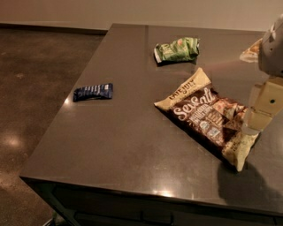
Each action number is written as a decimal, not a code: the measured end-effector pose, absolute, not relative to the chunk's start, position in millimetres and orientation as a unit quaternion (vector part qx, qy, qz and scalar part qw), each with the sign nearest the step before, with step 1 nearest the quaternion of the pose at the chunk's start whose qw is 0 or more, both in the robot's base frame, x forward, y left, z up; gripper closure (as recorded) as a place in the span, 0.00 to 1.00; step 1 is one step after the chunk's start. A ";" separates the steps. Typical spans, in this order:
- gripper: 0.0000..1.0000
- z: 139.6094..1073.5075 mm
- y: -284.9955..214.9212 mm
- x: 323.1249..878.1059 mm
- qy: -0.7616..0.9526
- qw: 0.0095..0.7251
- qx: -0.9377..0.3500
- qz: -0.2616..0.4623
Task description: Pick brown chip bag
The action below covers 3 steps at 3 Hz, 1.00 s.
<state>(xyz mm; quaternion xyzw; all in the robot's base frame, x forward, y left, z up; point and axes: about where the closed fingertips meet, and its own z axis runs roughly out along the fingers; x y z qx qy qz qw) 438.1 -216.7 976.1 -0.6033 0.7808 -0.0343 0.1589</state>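
I see the brown chip bag point(205, 115) lying flat on the right half of a dark, glossy tabletop point(124, 141), one cream end pointing to the far side. My gripper point(253, 125) sits over the bag's near right end; I cannot tell whether it is clenched or released. A green bag point(177, 49) lies beyond the brown bag, and a dark-blue packet point(93, 92) lies well to its left. Left of the table is a polished brown floor point(35, 66), with a pale wall point(132, 11) behind.

Office break area or lab: dark stone counter point(124, 132), polished concrete floor point(26, 88), plain wall point(132, 11); jaws at right edge.
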 end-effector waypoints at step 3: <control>0.00 940.6 -209.4 468.0 0.811 0.108 -0.575 -0.030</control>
